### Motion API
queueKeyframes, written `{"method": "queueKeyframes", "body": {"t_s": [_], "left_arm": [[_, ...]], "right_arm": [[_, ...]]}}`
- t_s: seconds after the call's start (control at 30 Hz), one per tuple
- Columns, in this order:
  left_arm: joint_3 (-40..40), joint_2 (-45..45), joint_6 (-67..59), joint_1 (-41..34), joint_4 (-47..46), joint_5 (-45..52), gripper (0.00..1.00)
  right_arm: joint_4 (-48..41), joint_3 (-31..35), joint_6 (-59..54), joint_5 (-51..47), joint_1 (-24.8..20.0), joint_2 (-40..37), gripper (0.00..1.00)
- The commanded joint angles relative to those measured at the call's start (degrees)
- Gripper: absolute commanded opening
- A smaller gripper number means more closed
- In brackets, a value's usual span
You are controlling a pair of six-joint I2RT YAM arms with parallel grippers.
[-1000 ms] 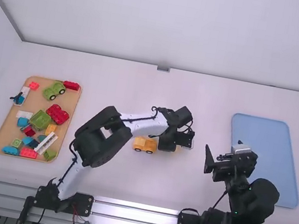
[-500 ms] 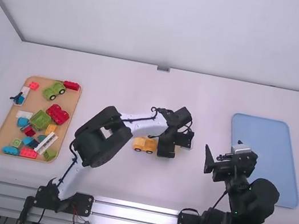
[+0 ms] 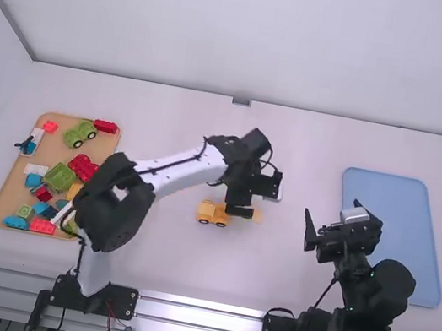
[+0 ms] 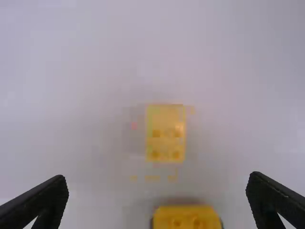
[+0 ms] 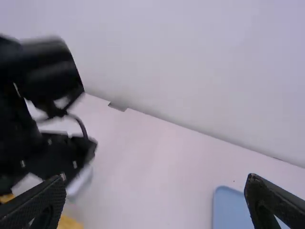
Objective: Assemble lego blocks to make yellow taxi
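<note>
At the left of the high view, a tan tray (image 3: 3, 187) holds a crowd of pieces: a light green car (image 3: 80, 134) and a red block (image 3: 105, 126) at its top, a red piece (image 3: 85, 165) and a darker green one (image 3: 59, 177) mid-tray, a white block (image 3: 35, 170) near its left side, an orange-yellow block (image 3: 73, 190) toward its right, and a blue piece (image 3: 16, 222) beside a pinkish-red block (image 3: 42, 226) at the bottom. The left arm (image 3: 115, 207) stands in front of the tray's lower right corner, partly covering what lies there. A blue tray (image 3: 393, 234) lies at the right of the frame. The yellow car (image 3: 208, 212) is on the white table (image 3: 160, 270) near the middle of the frame, with a small yellow block (image 3: 257, 216) to its right. The left gripper (image 3: 251, 198) is over that spot, its fingers wide apart and nothing between them, its dark body hiding part of the car's surroundings; a pale piece (image 3: 278, 195) peeks out at its right. The right gripper (image 3: 333, 210), just left of the blue tray, also has its fingers spread wide and empty.
</note>
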State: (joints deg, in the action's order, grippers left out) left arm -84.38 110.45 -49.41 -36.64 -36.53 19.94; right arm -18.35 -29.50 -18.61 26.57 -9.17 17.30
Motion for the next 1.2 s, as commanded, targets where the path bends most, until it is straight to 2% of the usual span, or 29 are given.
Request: {"method": "queueKeyframes", "body": {"t_s": [0.0, 0.13, 0.2, 0.27, 0.33, 0.37, 0.53, 0.67, 0.73, 0.87, 1.0, 1.17], "left_arm": [[2.84, -4.11, -5.70, 4.61, -0.68, 9.22, 0.99], [9.57, -8.72, -8.09, 11.08, 2.54, 16.17, 0.99], [14.99, -11.65, -8.11, 14.91, 6.51, 20.17, 0.99], [18.64, -13.49, -8.11, 17.68, 9.92, 23.69, 0.99], [23.67, -15.89, -7.10, 22.01, 15.06, 28.50, 0.99], [23.96, -16.02, -6.91, 22.29, 15.47, 28.85, 0.99], [30.84, -17.05, 6.95, 29.38, 26.62, 30.64, 0.99], [33.83, -17.05, 9.92, 29.86, 29.03, 28.28, 0.99], [34.77, -17.05, 5.05, 29.57, 28.24, 29.27, 0.99], [38.58, -17.05, -13.35, 29.57, 26.34, 36.87, 0.99], [45.13, -17.03, -17.88, 29.57, 33.11, 42.69, 0.99], [52.26, -17.03, -7.72, 29.55, 50.01, 44.00, 0.99]], "right_arm": [[1.95, 0.33, -2.97, 7.72, -0.22, 6.16, 0.99], [9.35, 0.31, -9.64, 16.87, 0.11, 19.43, 0.99], [14.51, 0.31, -14.75, 23.17, 1.09, 28.35, 0.99], [18.10, 0.22, -16.52, 26.60, 2.01, 33.59, 0.99], [22.40, -0.24, -19.17, 28.76, 3.87, 42.45, 0.99], [22.56, -0.33, -19.45, 28.76, 4.02, 43.01, 0.99], [20.50, -2.91, -33.07, 28.94, 9.11, 57.96, 0.99], [19.19, -3.82, -41.40, 28.94, 11.63, 65.64, 0.99], [19.26, -4.00, -43.47, 28.94, 12.11, 68.37, 0.99], [19.45, -3.98, -47.41, 28.96, 12.59, 73.55, 0.99], [19.21, -5.18, -48.33, 29.14, 11.80, 79.08, 1.00], [19.21, -7.19, -52.15, 29.38, 11.37, 84.39, 0.94]]}}
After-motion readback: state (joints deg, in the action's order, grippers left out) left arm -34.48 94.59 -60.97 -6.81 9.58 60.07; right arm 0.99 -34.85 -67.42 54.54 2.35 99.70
